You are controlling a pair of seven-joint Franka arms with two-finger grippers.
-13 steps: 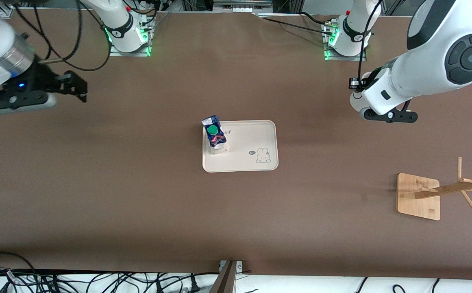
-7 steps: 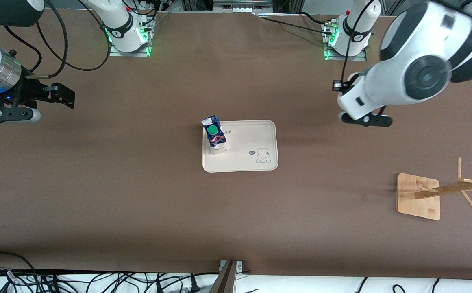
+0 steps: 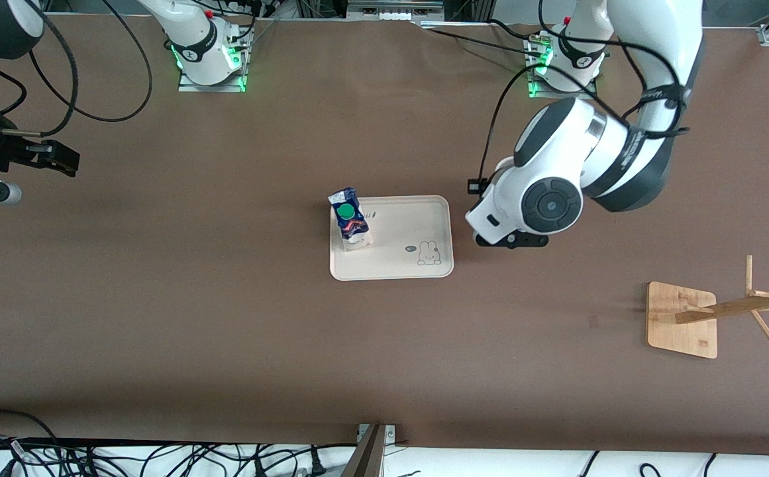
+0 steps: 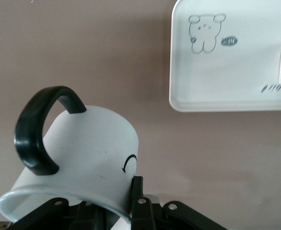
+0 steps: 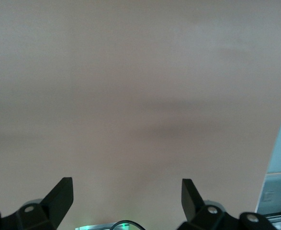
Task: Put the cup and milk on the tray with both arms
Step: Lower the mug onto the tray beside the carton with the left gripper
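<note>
Still, the main risk sat with the white mug with a black smiley face and black loop handle [image 4: 78, 158], pinched at its rim by the left hand [image 4: 130, 211] and carried tilted over bare desk just beside the tray's end toward the left arm's base. The grip looked thin, one finger [image 4: 137, 196] on the outer wall near the rim, so a quick swing could let the cup rotate or slip out. It was not yet over the flat cream rectangular tray with rounded corners and a small rabbit drawing [image 3: 417, 218]; lowered too soon, its base could catch the raised rim and tip. In the front view the left hand itself was hidden under the wrist.

The small dark-blue and white milk carton with a round green cap [image 3: 350, 224] stood upright on the tray at the end toward the right arm, close to that edge; a bump to the tray could topple it.

The right hand [image 5: 126, 191] waited with fingers spread wide, holding nothing, over the desk's end at the right arm's side.

Near the front camera, black cables [image 3: 159, 457] lay along the desk's edge. The brown matte desk [image 3: 225, 318] carried a light wooden rack with pegs [image 3: 709, 318] toward the left arm's end, nearer than the tray. Farthest off were both arm bases with green lights [image 3: 212, 59].
</note>
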